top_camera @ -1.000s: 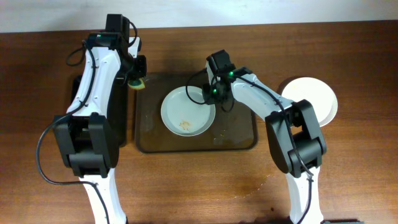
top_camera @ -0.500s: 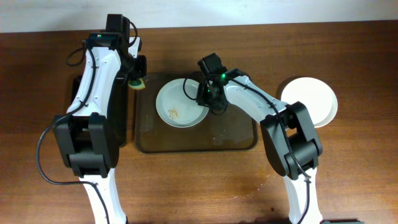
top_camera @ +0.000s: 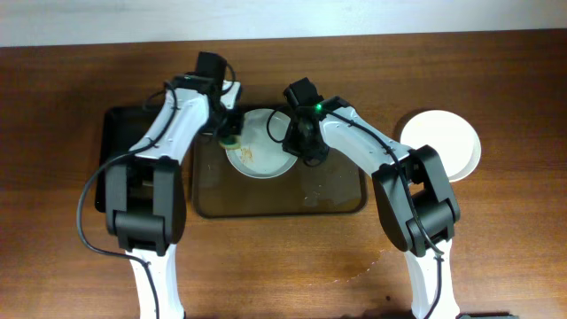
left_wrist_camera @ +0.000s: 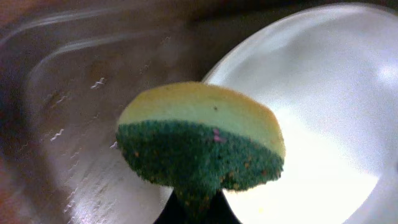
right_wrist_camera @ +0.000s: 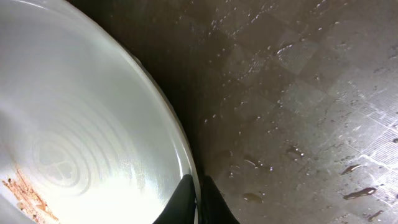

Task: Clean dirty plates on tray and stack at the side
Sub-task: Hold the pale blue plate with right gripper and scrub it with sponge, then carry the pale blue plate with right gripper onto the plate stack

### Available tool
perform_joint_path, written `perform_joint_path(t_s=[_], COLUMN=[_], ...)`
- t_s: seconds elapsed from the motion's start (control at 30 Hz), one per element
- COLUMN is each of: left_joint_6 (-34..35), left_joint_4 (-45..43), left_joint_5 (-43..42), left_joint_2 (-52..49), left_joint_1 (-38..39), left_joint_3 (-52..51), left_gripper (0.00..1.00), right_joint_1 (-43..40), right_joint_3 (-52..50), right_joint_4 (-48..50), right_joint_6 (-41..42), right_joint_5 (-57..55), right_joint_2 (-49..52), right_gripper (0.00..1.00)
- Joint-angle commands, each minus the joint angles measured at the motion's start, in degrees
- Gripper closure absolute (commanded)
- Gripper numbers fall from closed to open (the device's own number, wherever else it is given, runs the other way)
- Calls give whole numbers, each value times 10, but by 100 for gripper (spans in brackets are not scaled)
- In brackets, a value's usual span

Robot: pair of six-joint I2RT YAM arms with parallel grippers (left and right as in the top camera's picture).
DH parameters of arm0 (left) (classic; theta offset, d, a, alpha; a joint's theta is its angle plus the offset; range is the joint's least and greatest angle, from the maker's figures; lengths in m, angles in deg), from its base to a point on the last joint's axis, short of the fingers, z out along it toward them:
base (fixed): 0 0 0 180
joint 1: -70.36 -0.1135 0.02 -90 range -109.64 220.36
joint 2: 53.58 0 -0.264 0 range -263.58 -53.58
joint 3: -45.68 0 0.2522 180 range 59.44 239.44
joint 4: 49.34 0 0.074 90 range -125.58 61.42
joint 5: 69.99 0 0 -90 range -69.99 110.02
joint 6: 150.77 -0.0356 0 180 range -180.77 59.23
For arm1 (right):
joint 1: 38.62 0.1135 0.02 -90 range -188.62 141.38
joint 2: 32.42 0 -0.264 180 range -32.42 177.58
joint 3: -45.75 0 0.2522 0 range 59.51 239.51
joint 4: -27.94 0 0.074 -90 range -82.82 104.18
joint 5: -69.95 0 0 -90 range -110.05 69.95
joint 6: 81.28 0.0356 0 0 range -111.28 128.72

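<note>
Wooden table (top_camera: 496, 257), tray (top_camera: 266, 199) lying left–right — right pincer (right_wrist_camera: 198, 188) clamps plate (top_camera: 264, 159) rim

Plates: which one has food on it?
The plate on the brown tray, smeared inside, rim pinched by the right gripper; the side plate looks clean.

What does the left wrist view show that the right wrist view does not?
Only the left wrist view shows the yellow-and-green sponge in the left gripper, at the edge of the white plate. Only the right wrist view shows the right gripper pinching the plate's rim, a brown food smear and water droplets. Both show the plate and the wet brown tray.
</note>
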Motion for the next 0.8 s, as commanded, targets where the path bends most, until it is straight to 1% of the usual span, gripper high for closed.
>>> perform_joint_path(t_s=[0.0, 0.03, 0.1, 0.13, 0.2, 0.27, 0.37, 0.4, 0.43, 0.47, 0.5, 0.53, 0.57, 0.6, 0.63, 0.67, 0.73, 0.77], left_joint_6=[3, 7, 58, 70, 71, 75, 110, 129, 135, 134, 134, 134, 134, 134, 133, 109, 25, -31], left_joint_4=[-50, -61, -84, -83, -57, 2, 20, 12, -15, -86, -130, -178, -198, -199, -170, -132, -85, -63], left_joint_5=[-43, -34, 15, 25, 34, 50, 126, 151, 171, 195, 206, 209, 209, 207, 200, 189, 118, 37], left_joint_2=[-6, -6, -6, -6, -6, -6, -6, -6, -6, -7, -8, -9, -12, -15, -18, -19, -19, -19], left_joint_1=[44, 55, 66, 65, 59, 57, 57, 57, 57, 57, 57, 57, 57, 59, 61, 63, 67, 68], left_joint_3=[-34, -46, -85, -94, -94, -94, -94, -94, -95, -97, -100, -106, -110, -115, -122, -123, -123, -122], left_gripper=[99, 99, 99, 99, 99, 99, 99, 99, 99, 99, 99, 99, 99, 99, 99, 99, 99, 99], right_joint_1=[-2, -2, -2, -2, -2, -2, -2, -2, -2, -2, -2, -2, -2, -2, -2, -2, -2, -2], right_joint_3=[-11, -11, -11, -11, -11, -11, -11, -11, -11, -11, -11, -11, -11, -11, -11, -11, -11, -11], right_joint_4=[3, 3, 3, 3, 5, 6, 6, 6, 6, 7, 8, 9, 9, 9, 10, 11, 12, 12], right_joint_6=[9, 9, 9, 7, 7, 7, 7, 7, 7, 7, 7, 7, 7, 7, 7, 7, 7, 7], right_joint_5=[-7, -7, -7, -7, -7, -8, -8, -8, -8, -8, -8, -8, -10, -10, -10, -10, -10, -10], right_joint_2=[12, 12, 12, 12, 12, 12, 12, 12, 12, 12, 12, 12, 12, 12, 12, 12, 12, 12], right_gripper=[96, 96, 96, 96, 96, 96, 96, 96, 96, 96, 96, 96, 96, 96, 96, 96, 96, 96])
